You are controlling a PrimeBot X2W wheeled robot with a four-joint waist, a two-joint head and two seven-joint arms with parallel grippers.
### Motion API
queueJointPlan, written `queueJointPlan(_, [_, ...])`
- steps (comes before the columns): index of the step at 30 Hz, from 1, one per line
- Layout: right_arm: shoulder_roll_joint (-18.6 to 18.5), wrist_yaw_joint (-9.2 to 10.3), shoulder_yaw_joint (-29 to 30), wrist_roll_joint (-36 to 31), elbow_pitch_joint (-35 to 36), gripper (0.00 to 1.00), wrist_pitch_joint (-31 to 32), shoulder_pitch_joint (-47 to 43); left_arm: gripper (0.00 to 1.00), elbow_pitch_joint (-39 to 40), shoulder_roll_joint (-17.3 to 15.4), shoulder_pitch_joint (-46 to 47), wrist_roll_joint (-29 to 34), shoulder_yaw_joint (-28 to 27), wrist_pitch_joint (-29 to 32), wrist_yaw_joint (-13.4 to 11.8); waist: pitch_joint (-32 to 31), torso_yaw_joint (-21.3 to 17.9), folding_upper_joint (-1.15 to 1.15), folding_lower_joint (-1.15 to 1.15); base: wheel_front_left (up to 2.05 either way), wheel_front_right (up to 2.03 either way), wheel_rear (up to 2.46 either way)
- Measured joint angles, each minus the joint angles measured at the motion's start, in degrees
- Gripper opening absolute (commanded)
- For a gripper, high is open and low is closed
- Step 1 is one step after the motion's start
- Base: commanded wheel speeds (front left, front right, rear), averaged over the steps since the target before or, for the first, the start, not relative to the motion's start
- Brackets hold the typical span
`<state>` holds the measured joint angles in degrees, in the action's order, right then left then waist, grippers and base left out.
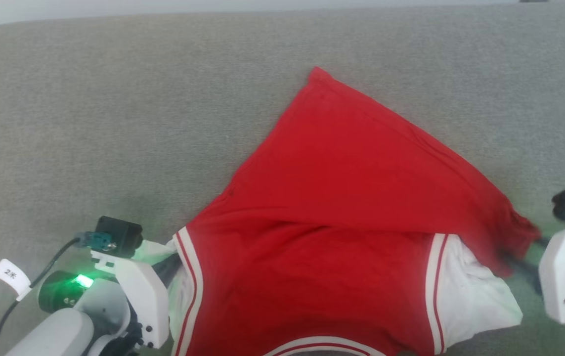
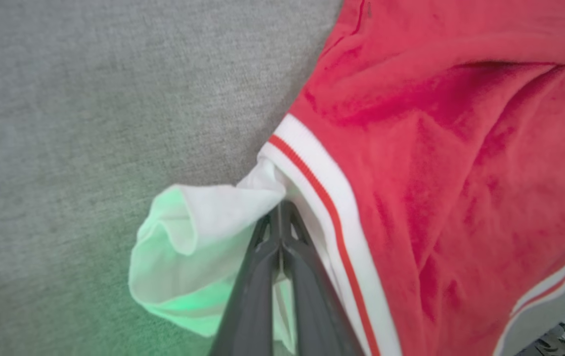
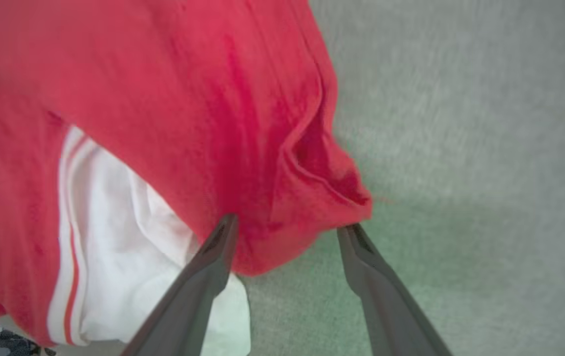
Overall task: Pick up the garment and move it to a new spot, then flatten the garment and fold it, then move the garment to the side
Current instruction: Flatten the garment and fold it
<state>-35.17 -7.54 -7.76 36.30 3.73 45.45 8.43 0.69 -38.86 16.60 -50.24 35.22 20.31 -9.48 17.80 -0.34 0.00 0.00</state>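
The garment (image 1: pixel 341 198), a red shirt with white sleeves and striped trim, lies spread on a grey cloth surface (image 1: pixel 114 123), its lower part folded up toward the collar. My left gripper (image 2: pixel 281 205) is shut on the garment's (image 2: pixel 435 173) white left sleeve (image 2: pixel 198 232) beside the striped seam; in the head view its fingers (image 1: pixel 168 264) lie over that sleeve. My right gripper (image 3: pixel 289 225) stands open, and a bunched red corner of the garment (image 3: pixel 163 99) sits between its fingers. In the head view the right gripper (image 1: pixel 522 257) is at the shirt's right corner, above the white right sleeve (image 1: pixel 470 291).
The grey surface stretches bare to the left, right and far side of the shirt. Its near edge shows under the collar at the bottom. A green light glows on my left wrist (image 1: pixel 83 281), beside a tagged cable (image 1: pixel 10 274).
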Motion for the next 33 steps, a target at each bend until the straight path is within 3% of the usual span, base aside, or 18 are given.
queueJointPlan(7, [0.64,0.0,0.65,-2.81,7.16,1.0,2.92,5.1,0.0,-0.66,1.58,0.24,0.13,1.22,-0.25,0.75,-0.15,2.54,0.0,0.0,0.0,0.0,0.0])
queueJointPlan(14, [1.77,0.0,-3.57,-3.71,4.21,1.0,0.68,15.72,0.0,-1.41,3.12,1.76,0.48,2.35,-0.25,1.78,0.22,5.6,0.0,0.0,0.0,0.0,0.0])
queueJointPlan(26, [4.55,0.0,-20.68,-4.45,-19.83,1.0,-9.04,41.11,0.0,-4.22,7.49,6.76,1.71,5.21,-0.31,4.72,3.15,12.3,0.0,0.0,0.0,0.0,0.0])
queueJointPlan(33, [5.3,0.0,-30.25,-2.71,-36.04,1.0,-9.65,51.26,0.0,-6.79,11.0,9.99,2.42,6.99,-0.79,6.76,5.42,16.41,0.0,0.0,0.0,0.0,0.0])
